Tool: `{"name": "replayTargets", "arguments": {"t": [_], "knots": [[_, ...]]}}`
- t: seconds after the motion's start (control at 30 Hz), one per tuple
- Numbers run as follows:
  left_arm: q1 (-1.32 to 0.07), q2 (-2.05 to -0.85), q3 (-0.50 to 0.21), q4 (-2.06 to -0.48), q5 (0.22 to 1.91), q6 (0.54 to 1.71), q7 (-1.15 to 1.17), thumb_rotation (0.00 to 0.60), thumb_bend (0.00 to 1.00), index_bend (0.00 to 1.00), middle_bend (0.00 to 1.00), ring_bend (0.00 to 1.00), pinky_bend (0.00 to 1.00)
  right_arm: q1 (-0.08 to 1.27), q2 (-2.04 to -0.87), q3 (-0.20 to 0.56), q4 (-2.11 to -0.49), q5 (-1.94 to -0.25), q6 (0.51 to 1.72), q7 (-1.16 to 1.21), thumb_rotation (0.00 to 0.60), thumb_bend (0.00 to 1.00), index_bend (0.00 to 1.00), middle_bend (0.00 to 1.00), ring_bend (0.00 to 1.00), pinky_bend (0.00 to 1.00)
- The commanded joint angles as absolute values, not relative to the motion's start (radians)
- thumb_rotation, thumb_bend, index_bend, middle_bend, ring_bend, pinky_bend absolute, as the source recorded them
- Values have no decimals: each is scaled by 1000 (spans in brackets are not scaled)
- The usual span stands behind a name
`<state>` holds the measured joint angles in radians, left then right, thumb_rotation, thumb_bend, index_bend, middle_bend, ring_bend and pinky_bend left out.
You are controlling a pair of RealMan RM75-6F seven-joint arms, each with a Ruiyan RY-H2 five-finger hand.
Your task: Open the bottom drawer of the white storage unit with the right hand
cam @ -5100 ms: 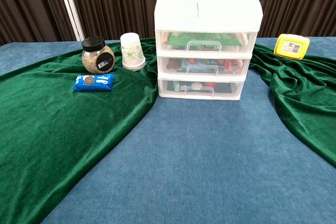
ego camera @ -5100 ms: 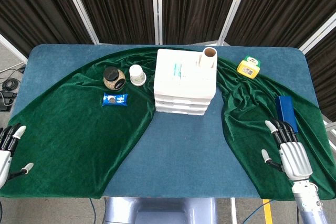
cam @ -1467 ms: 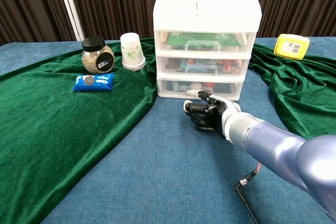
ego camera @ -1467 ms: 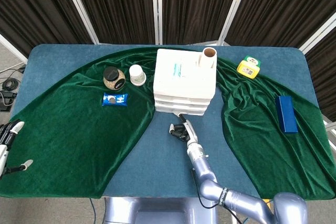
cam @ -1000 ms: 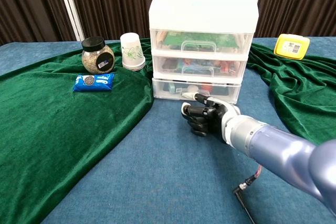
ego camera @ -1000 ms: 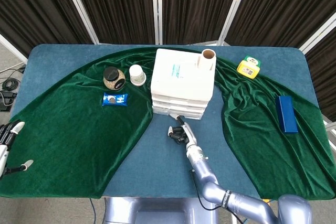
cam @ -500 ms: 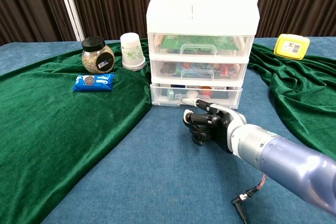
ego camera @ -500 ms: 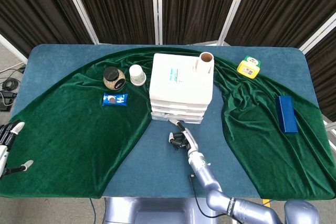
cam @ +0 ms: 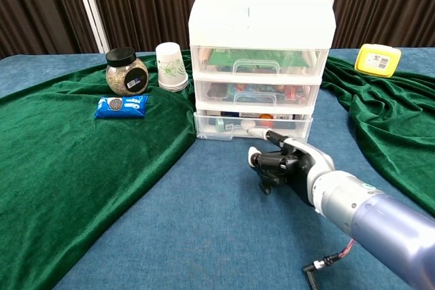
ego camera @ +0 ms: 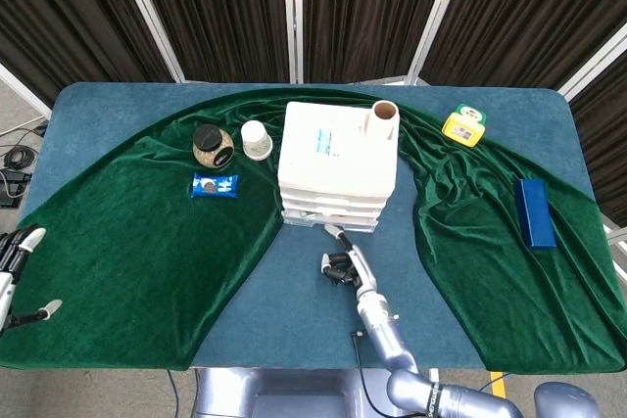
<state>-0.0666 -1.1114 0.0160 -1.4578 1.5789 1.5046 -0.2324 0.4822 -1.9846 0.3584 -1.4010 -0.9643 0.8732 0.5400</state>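
Note:
The white storage unit (ego camera: 338,168) (cam: 262,18) stands mid-table with three clear drawers. Its bottom drawer (cam: 224,127) (ego camera: 328,223) sticks out a little past the two above. My right hand (ego camera: 341,266) (cam: 289,164) sits on the blue cloth just in front of it, fingers curled in. One finger reaches forward to the drawer's handle (cam: 250,125) and seems hooked in it. My left hand (ego camera: 12,271) lies at the table's near left edge with its fingers apart, holding nothing.
Left of the unit stand a black-lidded jar (ego camera: 212,145) (cam: 126,73), a paper cup (ego camera: 257,139) and a blue cookie packet (ego camera: 215,185). A cardboard tube (ego camera: 384,116) stands on the unit. A yellow box (ego camera: 463,125) and a blue box (ego camera: 534,212) lie to the right.
My right hand drew back toward me with a finger on the handle. The bottom drawer came out slightly, and the whole unit slid forward and left a little.

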Motion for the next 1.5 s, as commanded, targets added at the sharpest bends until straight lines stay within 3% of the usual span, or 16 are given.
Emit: {"name": "replayTargets", "arguments": {"t": [0.03,0.23,0.43,0.73,1.13,1.5], "knots": [[-66,-1111,17,-1459,1581,1506,-231,600,125,0,0,0,0,443,-1983,332,-1437,-1039,960,540,600,557,108,847,915,776],[-62,-1110,21,-1465,1594,1520,-221,600,124,0,0,0,0,371,-1981,263,-1479,-1214,1144,556,600,557,124,847,915,776],[-56,-1109,25,-1474,1609,1538,-209,600,124,0,0,0,0,348,-1959,230,-1473,-1295,1223,512,600,559,192,849,915,777],[-55,-1108,30,-1478,1615,1540,-204,600,124,0,0,0,0,370,-1936,222,-1410,-1304,1242,257,600,560,282,859,917,777],[-56,-1106,29,-1478,1611,1537,-206,600,124,0,0,0,0,415,-1933,228,-1326,-1279,1242,-68,600,559,248,861,917,776],[-54,-1103,29,-1479,1611,1540,-206,600,124,0,0,0,0,427,-1946,232,-1321,-1245,1238,-185,600,560,243,863,918,777]]}}
